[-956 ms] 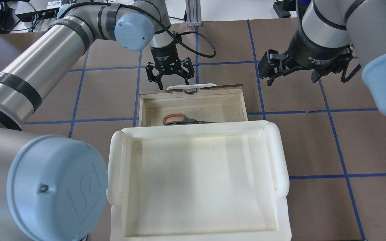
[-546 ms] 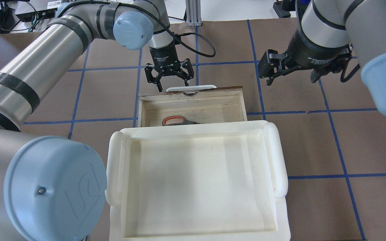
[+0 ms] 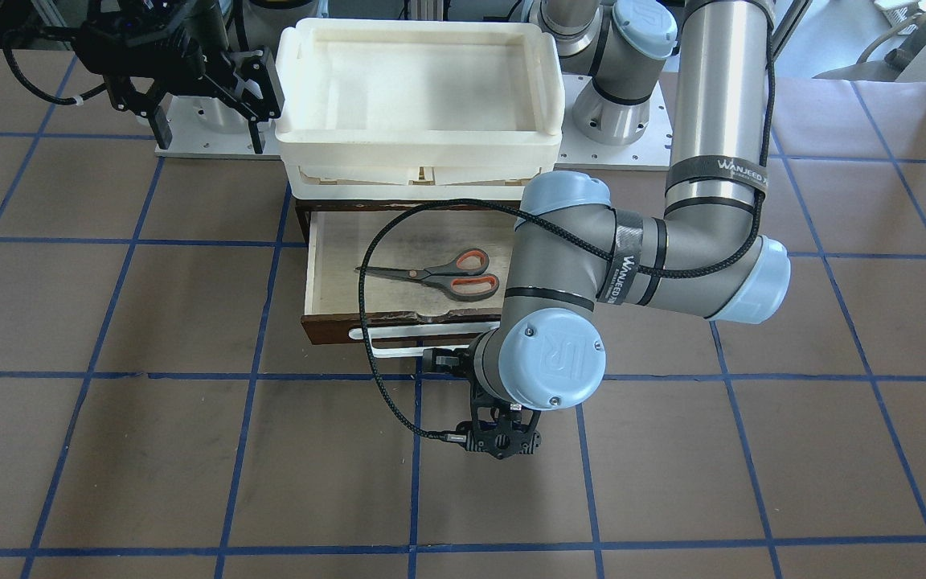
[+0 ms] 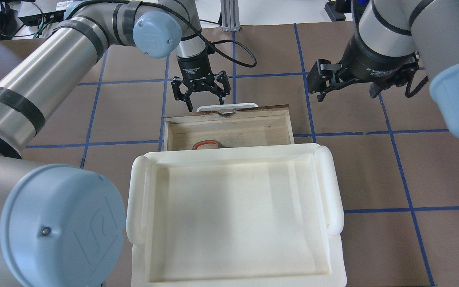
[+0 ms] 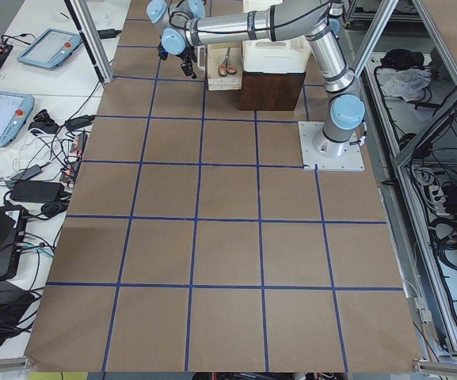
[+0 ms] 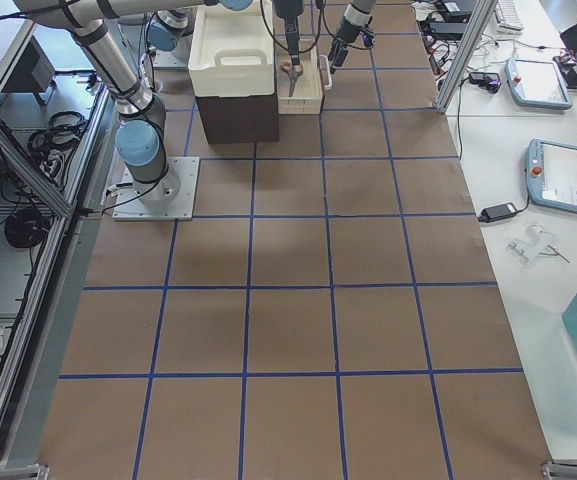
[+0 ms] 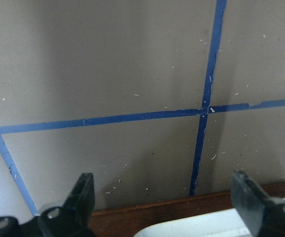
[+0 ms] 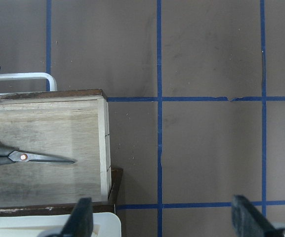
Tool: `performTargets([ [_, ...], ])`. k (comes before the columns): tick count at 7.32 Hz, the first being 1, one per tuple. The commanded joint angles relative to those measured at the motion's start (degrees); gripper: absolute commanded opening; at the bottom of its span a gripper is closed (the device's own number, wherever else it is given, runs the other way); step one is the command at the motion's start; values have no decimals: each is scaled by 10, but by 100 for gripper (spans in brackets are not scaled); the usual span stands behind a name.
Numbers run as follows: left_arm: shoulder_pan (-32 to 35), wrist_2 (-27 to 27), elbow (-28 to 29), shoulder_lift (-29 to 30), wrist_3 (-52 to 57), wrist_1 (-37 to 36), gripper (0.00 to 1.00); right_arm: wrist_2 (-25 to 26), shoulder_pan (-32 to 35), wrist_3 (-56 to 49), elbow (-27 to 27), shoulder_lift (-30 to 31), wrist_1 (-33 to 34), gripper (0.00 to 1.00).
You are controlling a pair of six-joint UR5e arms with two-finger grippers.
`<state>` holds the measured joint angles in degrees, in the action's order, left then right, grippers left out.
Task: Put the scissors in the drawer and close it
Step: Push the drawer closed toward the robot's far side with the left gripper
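Brown table [image 4: 114, 115], blue lines. Drawer [image 3: 326, 328] half out, scissors [image 3: 440, 273] flat inside, behind front board from left gripper [image 4: 205, 96]. Left gripper spread wide, empty, just outside white handle [image 4: 227, 106]. Push front straight in, slow (crooked push may jam). Right gripper [image 8: 162, 212] wide too, empty, off to side.

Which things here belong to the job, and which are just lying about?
Job: grey-handled scissors with orange-red loops; light-plywood drawer with dark brown front and white bar handle; open left end effector.
Lying about: white plastic tray above the drawer.
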<state>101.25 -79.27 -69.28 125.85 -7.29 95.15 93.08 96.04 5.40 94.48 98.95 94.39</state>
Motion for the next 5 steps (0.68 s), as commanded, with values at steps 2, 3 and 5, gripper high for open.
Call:
performTargets([
  [2, 2, 3, -4, -2, 0, 8, 100, -2, 0, 0, 0, -1, 0, 100],
  [3, 2, 3, -8, -5, 0, 10, 100, -1, 0, 0, 0, -1, 0, 100],
  [5, 4, 3, -14, -17, 0, 29, 100, -1, -1, 0, 0, -1, -1, 100],
])
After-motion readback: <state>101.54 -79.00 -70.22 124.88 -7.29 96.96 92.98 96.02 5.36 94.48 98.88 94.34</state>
